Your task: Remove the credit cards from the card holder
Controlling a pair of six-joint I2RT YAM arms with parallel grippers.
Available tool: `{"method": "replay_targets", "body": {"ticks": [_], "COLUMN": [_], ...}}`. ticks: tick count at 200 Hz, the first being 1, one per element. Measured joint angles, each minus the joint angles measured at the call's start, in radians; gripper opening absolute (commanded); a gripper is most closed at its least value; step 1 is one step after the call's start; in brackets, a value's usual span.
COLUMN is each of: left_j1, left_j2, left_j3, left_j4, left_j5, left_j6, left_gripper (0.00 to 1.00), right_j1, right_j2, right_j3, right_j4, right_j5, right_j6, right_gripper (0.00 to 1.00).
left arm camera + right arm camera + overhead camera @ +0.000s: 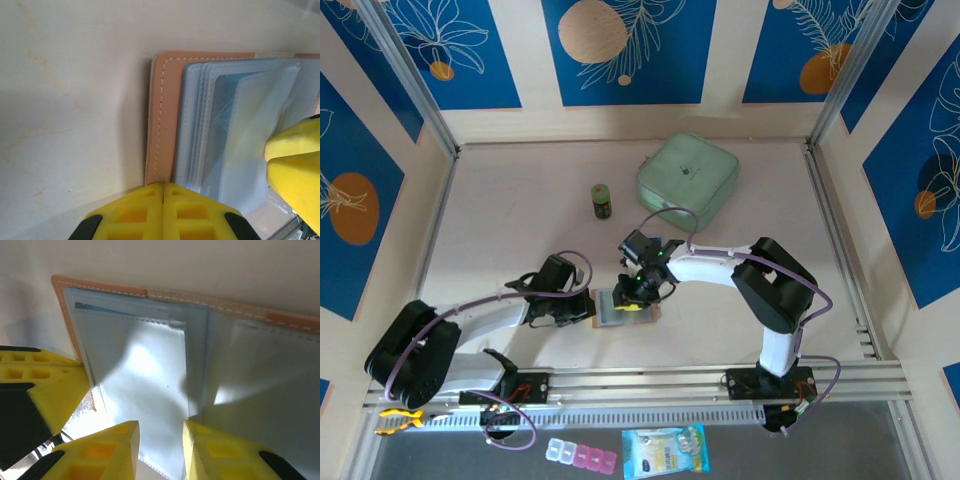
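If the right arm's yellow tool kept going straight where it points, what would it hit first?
Probably the card holder: the right tool hangs open right over its see-through pockets, one finger either side of a pocket edge. Depth is hard to judge.

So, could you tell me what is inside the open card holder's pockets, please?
Inside the card holder lie stacked frosted grey pockets. A blue card edge peeks from one; the frosting covers the card faces and their number.

Left claw [583,306], right claw [634,297] crowd card holder [609,313]; bottle [603,201] beyond.
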State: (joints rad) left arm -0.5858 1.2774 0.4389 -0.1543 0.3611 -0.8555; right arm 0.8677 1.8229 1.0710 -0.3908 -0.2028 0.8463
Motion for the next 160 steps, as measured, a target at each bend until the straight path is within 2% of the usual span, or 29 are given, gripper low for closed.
{"method": "replay_targets", "body": {"ticks": [39, 92, 124, 160], "left_j1": [0.0, -0.005, -0.032, -0.06], "left_j2": [-0.044, -0.116, -0.1, -0.037], "left_j3": [0.001, 0.022, 0.034, 0.035], "left_j4": [-0.037, -0.034, -0.001, 0.049], "left_j5": [-0.019, -0.017, -0.01, 0.001], "left_j6": [-0.001, -0.042, -0.072, -0.103], "left_gripper": [0.03, 0.15, 0.22, 0.24], "right_j1": [-0.006, -0.022, -0.034, -0.042], "right_j2": [0.0, -0.005, -0.015, -0.016], "right_j3": [-0.008, -0.047, -0.072, -0.085], "right_j4": [0.008, 0.047, 0.076, 0.095], "right_j5": [-0.005, -0.023, -0.042, -0.059], "right_j6": [0.0, -0.003, -0.003, -0.003], "right_gripper": [0.3, 0.28, 0.27, 0.27]}}
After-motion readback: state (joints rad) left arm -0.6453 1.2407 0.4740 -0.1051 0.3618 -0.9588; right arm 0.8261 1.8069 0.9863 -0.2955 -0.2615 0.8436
